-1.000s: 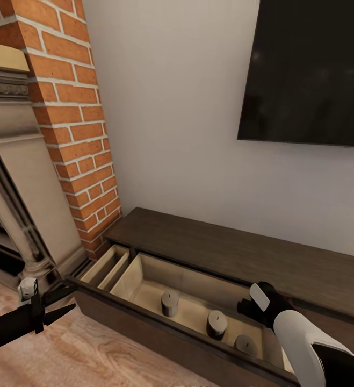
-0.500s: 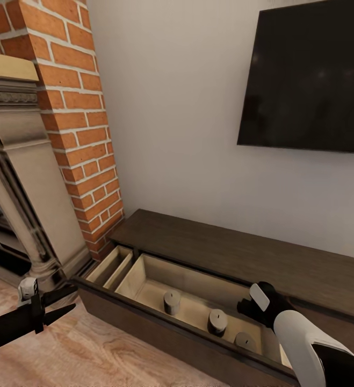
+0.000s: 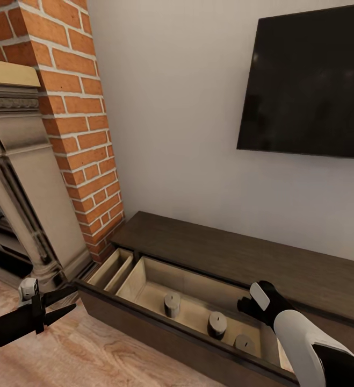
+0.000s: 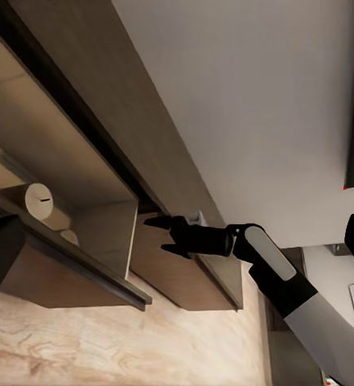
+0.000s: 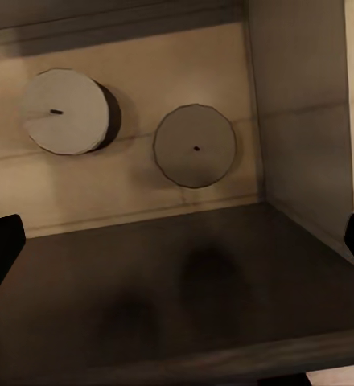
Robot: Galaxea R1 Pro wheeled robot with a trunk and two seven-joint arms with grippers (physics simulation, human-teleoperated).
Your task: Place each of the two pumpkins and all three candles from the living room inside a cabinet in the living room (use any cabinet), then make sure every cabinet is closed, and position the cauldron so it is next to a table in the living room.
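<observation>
The low dark brown cabinet [image 3: 225, 252] runs along the wall with a wide drawer [image 3: 144, 314] pulled out. Three candles stand upright on its pale wood floor: one [image 3: 171, 304] toward the left, one [image 3: 217, 324] in the middle and one [image 3: 245, 343] toward the right. My right gripper [image 3: 245, 307] hangs open over the drawer, above two candles [image 5: 64, 111] [image 5: 195, 145]; the left wrist view shows its fingers [image 4: 154, 234] spread. My left gripper [image 3: 65, 303] is open and empty, low by the drawer's left end. Pumpkins, cauldron and table are out of view.
A red brick chimney [image 3: 80, 134] and an ornate stone fireplace [image 3: 21, 188] stand left of the cabinet. A black TV [image 3: 311, 80] hangs on the wall above it. Light wood floor [image 3: 91, 355] lies in front of the open drawer.
The head camera has shifted a little, so the whole picture sits slightly differently. Both arms, the drawer and the candles keep their places.
</observation>
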